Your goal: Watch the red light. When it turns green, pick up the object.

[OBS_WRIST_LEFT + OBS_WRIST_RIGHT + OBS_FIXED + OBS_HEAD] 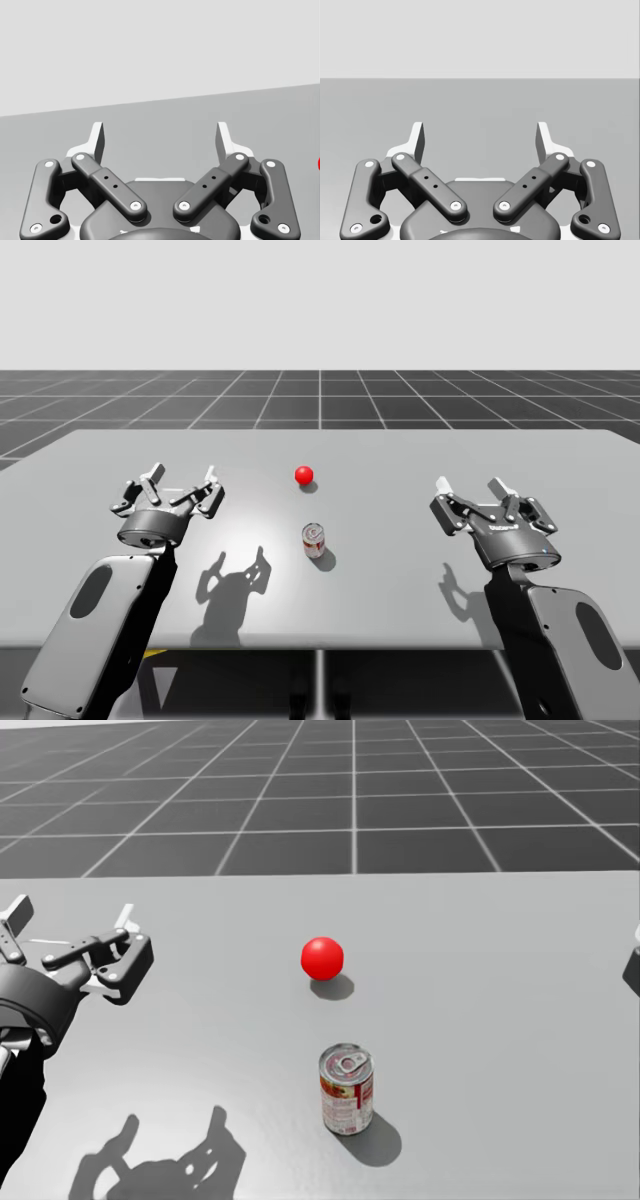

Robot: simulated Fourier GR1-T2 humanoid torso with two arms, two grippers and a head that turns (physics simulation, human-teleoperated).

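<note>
waiting seems to explain the layout: the light [304, 475] is red, not green, so the robot's left gripper [180, 482] and right gripper [470, 490] hover above the table [560, 470] on either side, well apart from the red-and-white can [314, 540]. the can stands upright near the table's middle, on the robot's side of the light, untouched. both grippers have their fingers spread wide, with nothing between them and nothing touched.

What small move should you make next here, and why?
Probably none yet: I should keep both arms where they are. The light is red, not green. The can stands upright, untouched. My left gripper and right gripper hover at its sides, jaws open, ready.
</note>
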